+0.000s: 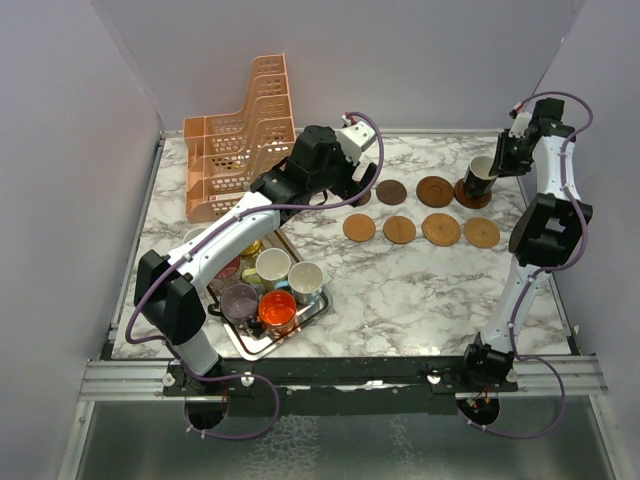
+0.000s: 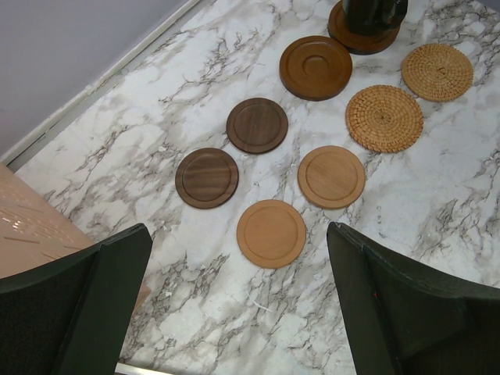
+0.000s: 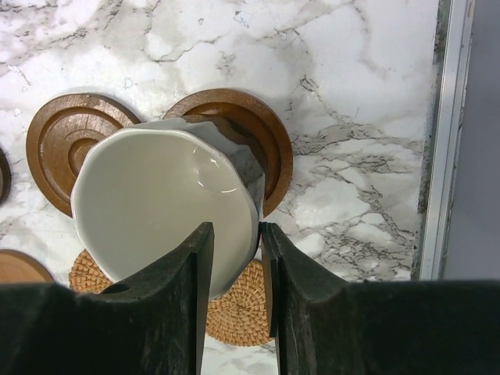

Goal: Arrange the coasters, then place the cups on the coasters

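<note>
Eight coasters lie in two rows at the back right, among them a tan one (image 2: pixel 271 233), a dark one (image 2: pixel 207 177) and two woven ones (image 2: pixel 384 118). A cup (image 3: pixel 164 203), dark outside and white inside, stands on the far-right back coaster (image 3: pixel 266 141). My right gripper (image 3: pixel 234 230) straddles its rim, one finger inside and one outside, with a gap beside the inner finger. My left gripper (image 2: pixel 238 312) hangs wide open over bare marble just short of the tan coaster, holding nothing. Several more cups, including orange (image 1: pixel 277 310), grey-purple (image 1: pixel 240 300) and white (image 1: pixel 272 267), sit on the tray.
The silver tray (image 1: pixel 318 309) lies at the front left under my left arm. An orange plastic rack (image 1: pixel 240 150) stands at the back left. The table's metal edge (image 3: pixel 445 133) runs close to the right of the cup.
</note>
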Controlling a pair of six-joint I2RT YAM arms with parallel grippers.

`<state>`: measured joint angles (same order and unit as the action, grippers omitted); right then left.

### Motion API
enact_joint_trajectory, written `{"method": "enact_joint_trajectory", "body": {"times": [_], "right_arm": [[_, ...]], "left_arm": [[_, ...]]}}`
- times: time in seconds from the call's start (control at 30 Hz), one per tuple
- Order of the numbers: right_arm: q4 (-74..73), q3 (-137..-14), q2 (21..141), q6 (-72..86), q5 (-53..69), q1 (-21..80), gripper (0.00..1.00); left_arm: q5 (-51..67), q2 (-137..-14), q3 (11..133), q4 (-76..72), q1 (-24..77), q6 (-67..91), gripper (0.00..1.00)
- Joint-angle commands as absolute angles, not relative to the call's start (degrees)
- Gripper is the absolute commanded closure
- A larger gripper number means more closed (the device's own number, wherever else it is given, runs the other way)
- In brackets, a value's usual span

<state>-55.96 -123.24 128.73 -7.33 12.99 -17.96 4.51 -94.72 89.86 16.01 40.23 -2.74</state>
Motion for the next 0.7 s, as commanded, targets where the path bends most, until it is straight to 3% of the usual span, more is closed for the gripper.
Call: {"method": "enact_joint_trajectory", "body": {"times": [0.0,0.67], "right_arm": [[-55.72,-121.38,124.47,-6.66,15.54,-18.28,0.68],[-54.35,-120.9,125.37,-8.35,10.47,-18.28,0.67]], "left_arm": [[3.97,-92.3,90.02,16.22,40.34,-3.23,0.01],[4.13,-91.92,90.0,16.19,40.34,-3.3,0.01]]}}
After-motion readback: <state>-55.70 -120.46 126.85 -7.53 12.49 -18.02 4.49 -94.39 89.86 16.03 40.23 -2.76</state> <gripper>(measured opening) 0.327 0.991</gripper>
